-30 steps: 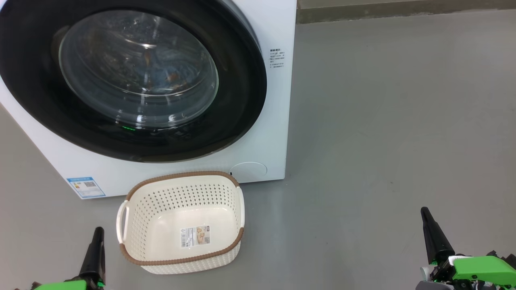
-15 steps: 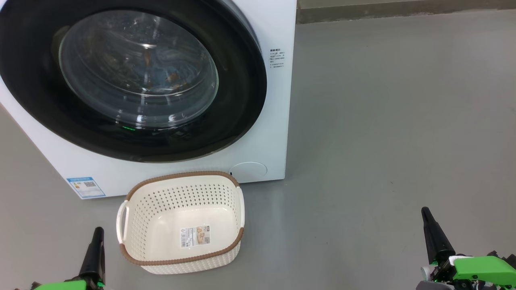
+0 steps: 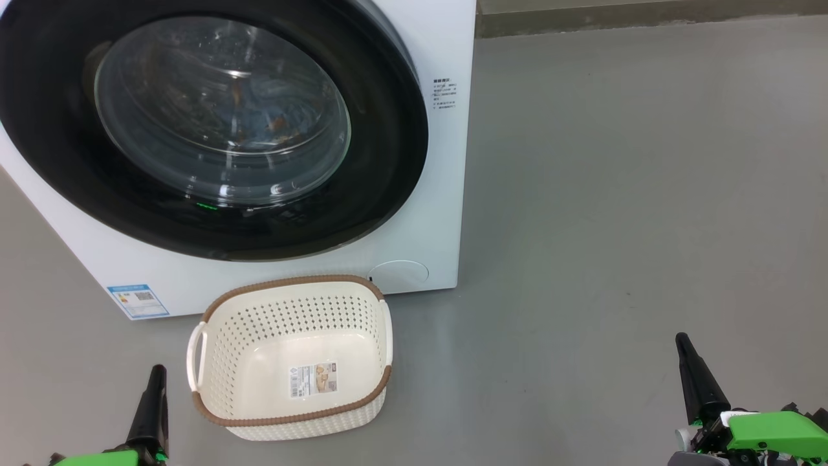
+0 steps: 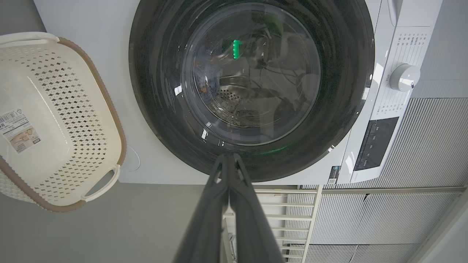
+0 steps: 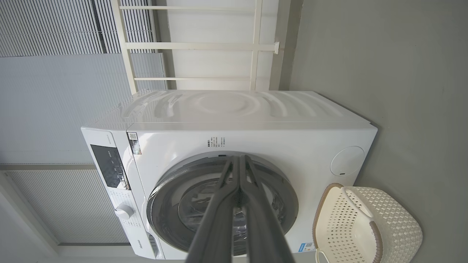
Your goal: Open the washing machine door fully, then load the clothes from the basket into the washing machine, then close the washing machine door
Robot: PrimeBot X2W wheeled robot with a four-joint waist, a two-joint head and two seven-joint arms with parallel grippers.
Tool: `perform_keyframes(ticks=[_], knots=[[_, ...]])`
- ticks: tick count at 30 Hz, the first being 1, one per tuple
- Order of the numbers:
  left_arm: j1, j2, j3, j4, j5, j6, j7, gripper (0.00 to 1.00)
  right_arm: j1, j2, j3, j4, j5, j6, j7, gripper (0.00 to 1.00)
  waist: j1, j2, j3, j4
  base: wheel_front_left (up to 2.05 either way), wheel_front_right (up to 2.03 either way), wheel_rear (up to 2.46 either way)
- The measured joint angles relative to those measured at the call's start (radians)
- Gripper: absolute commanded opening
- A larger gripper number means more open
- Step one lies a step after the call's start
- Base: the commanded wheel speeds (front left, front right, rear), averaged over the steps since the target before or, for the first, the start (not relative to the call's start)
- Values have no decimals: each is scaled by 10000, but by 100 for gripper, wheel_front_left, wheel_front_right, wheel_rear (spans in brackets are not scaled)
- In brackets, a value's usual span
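Fingers first: my left gripper [image 3: 156,374] has its two dark fingers pressed together on nothing, low and just to the left of the basket [image 3: 291,280]. My right gripper [image 3: 682,344] is pinched together the same way, also empty, well apart to the basket's right over the grey floor [image 3: 614,226].

The basket itself holds nothing but its label sticker [image 3: 313,379]. Directly behind it stands the washing machine [image 3: 414,220]; the basket's far rim is near the machine's foot, though I cannot tell whether they touch. Above and behind the basket, the washing machine door [image 3: 388,129] looks seated flush in the front panel, and through its glass I make out the clothes [image 3: 278,123] as blue fabric with orange-brown specks inside the drum.

So I judge loading and closing done, and what remains is making sure the latch has caught. To do that well I would carry one arm up over the basket rather than across it. I would then press with my joined fingertips on the black rim, not the bulging glass, pushing square to the panel so the tips do not skid on the gloss.
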Motion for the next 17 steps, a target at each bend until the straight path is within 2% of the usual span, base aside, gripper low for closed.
perform_keyframes(ticks=[17], knots=[[-1, -2, 6, 0, 2, 0, 0, 0, 0, 6, -13, 0, -2, 0, 2, 0, 0, 0, 0, 0, 0, 0, 0]])
